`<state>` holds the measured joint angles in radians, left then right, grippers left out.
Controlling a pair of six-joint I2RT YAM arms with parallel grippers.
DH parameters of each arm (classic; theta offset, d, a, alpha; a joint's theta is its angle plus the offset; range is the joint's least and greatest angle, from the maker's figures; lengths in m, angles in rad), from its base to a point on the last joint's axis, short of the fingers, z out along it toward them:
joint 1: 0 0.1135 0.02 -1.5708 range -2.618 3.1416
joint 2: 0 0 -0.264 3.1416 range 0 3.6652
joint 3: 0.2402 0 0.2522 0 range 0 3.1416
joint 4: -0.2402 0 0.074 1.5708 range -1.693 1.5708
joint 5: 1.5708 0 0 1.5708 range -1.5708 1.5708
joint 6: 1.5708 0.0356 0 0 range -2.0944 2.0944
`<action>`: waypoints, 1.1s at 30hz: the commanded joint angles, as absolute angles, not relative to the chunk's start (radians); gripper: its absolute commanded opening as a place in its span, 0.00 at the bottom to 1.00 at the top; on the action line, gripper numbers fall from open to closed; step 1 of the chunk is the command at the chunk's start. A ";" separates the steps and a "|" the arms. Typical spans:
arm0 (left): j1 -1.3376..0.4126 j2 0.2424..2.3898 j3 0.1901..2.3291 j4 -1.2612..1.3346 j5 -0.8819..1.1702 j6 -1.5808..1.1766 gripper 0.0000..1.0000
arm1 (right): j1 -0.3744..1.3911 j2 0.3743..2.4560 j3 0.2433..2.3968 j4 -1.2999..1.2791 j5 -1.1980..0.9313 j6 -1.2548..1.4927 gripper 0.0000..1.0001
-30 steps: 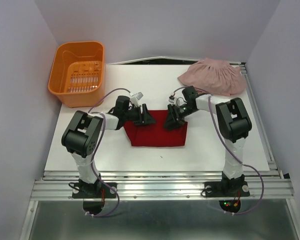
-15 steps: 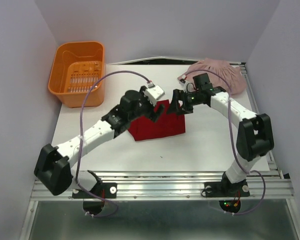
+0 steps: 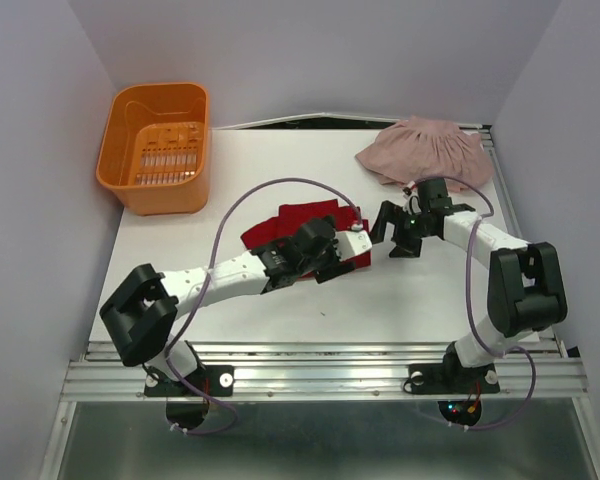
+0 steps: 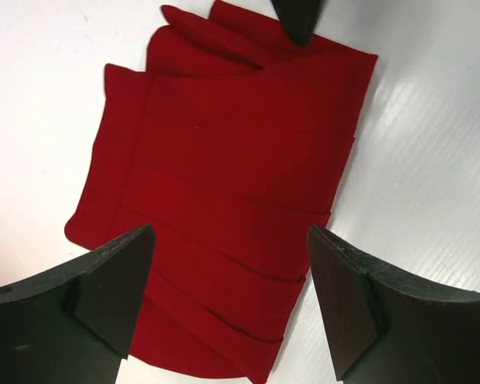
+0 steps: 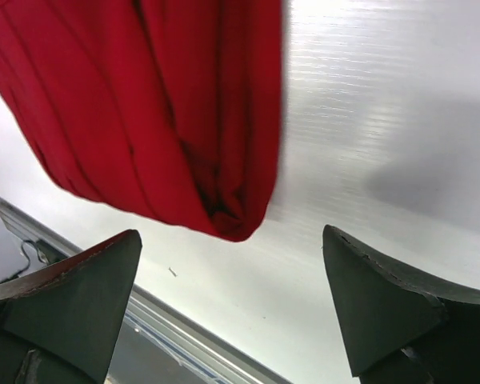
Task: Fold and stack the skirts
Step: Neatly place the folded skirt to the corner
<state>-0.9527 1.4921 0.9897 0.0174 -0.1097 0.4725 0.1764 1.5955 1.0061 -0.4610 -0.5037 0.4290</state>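
Observation:
The deep red skirt (image 3: 300,222) lies folded and pleated on the white table, seen flat in the left wrist view (image 4: 224,184) and as a folded end in the right wrist view (image 5: 152,120). My left gripper (image 3: 332,262) is open and empty over the skirt's near right part; in the left wrist view (image 4: 232,300) the jaws stand wide apart above the cloth. My right gripper (image 3: 392,240) is open and empty just right of the red skirt, jaws wide in the right wrist view (image 5: 232,304). The pale pink ruffled skirt (image 3: 428,150) lies unfolded at the back right.
An orange plastic basket (image 3: 158,145) stands at the back left. The table's metal front rail (image 3: 320,365) runs along the near edge. Purple cables loop above both arms.
The left arm has swung up and slightly right over the red skirt; the right gripper has moved right, off the cloth. The skirt now lies about as large as before, released by both grippers.

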 commanded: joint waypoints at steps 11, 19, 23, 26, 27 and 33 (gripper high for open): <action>-1.134 1.666 0.963 0.236 -0.253 0.649 0.94 | 0.161 1.713 0.885 -0.137 -0.670 0.635 1.00; -1.141 1.769 0.988 0.226 -0.267 0.681 0.90 | 0.161 1.753 0.853 -0.060 -0.715 0.661 1.00; -1.141 1.801 0.997 0.244 -0.287 0.670 0.68 | 0.161 1.749 0.822 -0.054 -0.713 0.673 1.00; -1.135 1.790 1.003 0.249 -0.259 0.644 0.46 | 0.161 1.735 0.801 -0.054 -0.718 0.669 1.00; -1.135 1.786 1.002 0.250 -0.249 0.641 0.41 | 0.161 1.733 0.798 -0.055 -0.724 0.667 1.00; -1.080 1.752 1.014 0.227 -0.154 0.612 0.26 | 0.161 1.741 0.784 -0.048 -0.756 0.686 1.00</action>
<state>-1.1126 1.8050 0.9710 0.2180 -0.2359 0.6510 0.1585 1.7313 0.8158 -0.0433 -0.7742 0.6796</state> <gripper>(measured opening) 0.276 0.998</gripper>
